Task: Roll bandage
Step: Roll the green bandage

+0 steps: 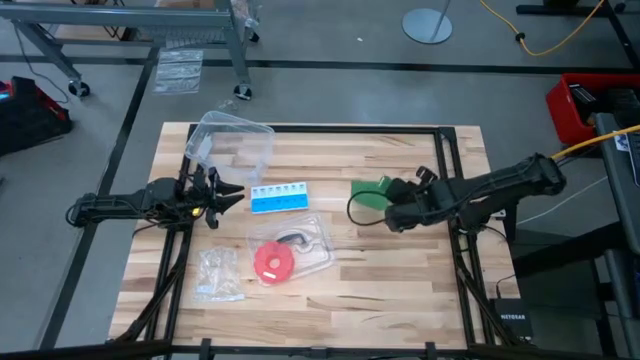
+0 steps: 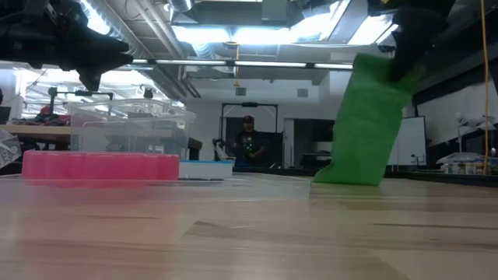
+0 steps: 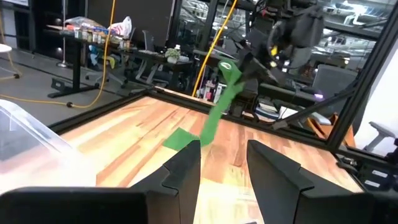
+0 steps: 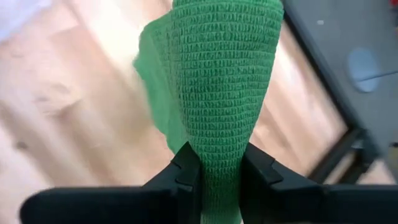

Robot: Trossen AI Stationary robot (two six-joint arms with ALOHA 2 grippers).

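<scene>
Left claw (image 1: 228,195) sits just left of the pill box (image 1: 279,197), off the surface, fingers parted w/ nothing between them. Waiting, not on the job. Clear tub (image 1: 232,140) is behind the pill box; small clear bag (image 1: 219,276) is in front of it and to the left. Red disc (image 1: 270,262) lies in front of the pill box on a clear tray (image 1: 316,252).

Right of the pill box: bandage (image 1: 373,194), green cloth strip. Right claw (image 1: 400,202) is clamped on its upper end; right wrist view shows cloth pinched tight between both fingers (image 4: 188,169). Low view: strip (image 2: 364,124) hangs tilted from the claw, bottom end touching the surface (image 2: 249,233) in a small fold. Left wrist view: same, strip (image 3: 216,112) runs long and flat from the claw down to the wood, w/ a flat tail lying on the boards.

Progress: early, as I read it. Pickup done, one end held. No wound turns visible along the hanging length; can't tell if there's a small coil at the gripped end. Rolling prob still all to do: whole strip to wind up, tail incl. Left claw not engaged yet, likely needed to hold or feed the free end.
</scene>
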